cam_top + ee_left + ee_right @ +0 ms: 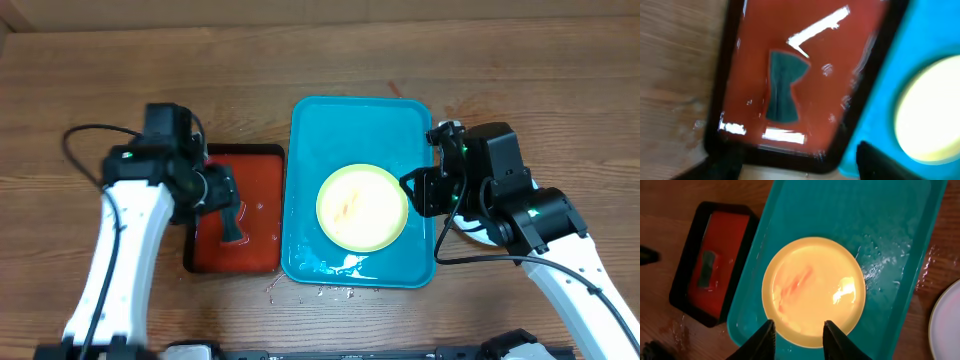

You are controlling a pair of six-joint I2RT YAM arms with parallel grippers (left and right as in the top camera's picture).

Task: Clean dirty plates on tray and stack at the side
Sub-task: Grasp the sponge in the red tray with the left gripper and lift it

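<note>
One pale yellow-green plate (pixel 362 208) with an orange-red smear lies flat in the turquoise tray (pixel 310 140). In the right wrist view the plate (pixel 812 290) fills the middle of the tray (pixel 890 240). My right gripper (pixel 799 340) hovers over the plate's near rim, its fingers apart and nothing between them; from overhead it (pixel 415 190) is at the tray's right edge. My left gripper (pixel 800 167) is open above the near end of the red tray (pixel 840 60), its blurred fingertips (pixel 880 162) spread wide.
A dark green sponge piece (pixel 782 90) lies in the black-rimmed red tray (pixel 260 170), left of the turquoise tray. A white plate's edge (pixel 947 325) rests on the table to the right. Wet drops (pixel 340 265) spot the tray's front.
</note>
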